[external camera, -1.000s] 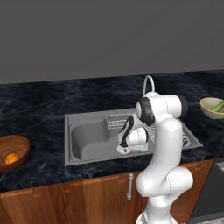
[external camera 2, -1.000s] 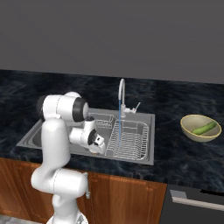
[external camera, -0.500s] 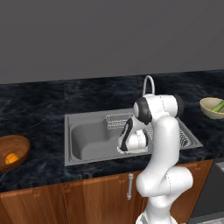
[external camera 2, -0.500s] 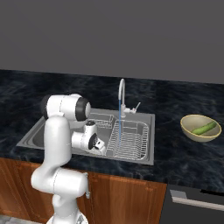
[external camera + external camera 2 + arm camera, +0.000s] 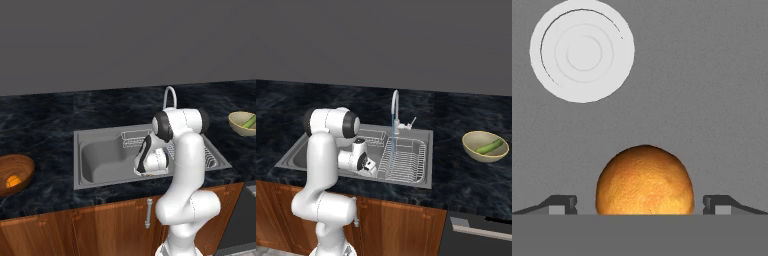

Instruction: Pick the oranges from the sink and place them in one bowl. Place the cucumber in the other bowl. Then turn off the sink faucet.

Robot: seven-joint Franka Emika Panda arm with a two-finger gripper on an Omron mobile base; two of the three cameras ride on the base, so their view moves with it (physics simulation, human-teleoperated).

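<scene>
A sink (image 5: pixel 100 176) sits in the counter (image 5: pixel 45 120), its faucet (image 5: pixel 394 107) rising behind the wire drainer rack (image 5: pixel 403 160) at its right. One orange (image 5: pixel 644 181) lies on the basin floor between the spread fingertips (image 5: pixel 562 204) of the gripper (image 5: pixel 640 205), drain (image 5: pixel 582 50) beyond. Far left (on the counter) a bowl (image 5: pixel 15 162) holds another orange (image 5: pixel 13 181); far right, a second bowl (image 5: pixel 485 145) holds the cucumber (image 5: pixel 490 147)

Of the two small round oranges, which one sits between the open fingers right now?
The small round orange on the grey steel sink floor near the round drain, flanked by both fingers. The other orange lies in the reddish-brown wooden bowl.
</scene>
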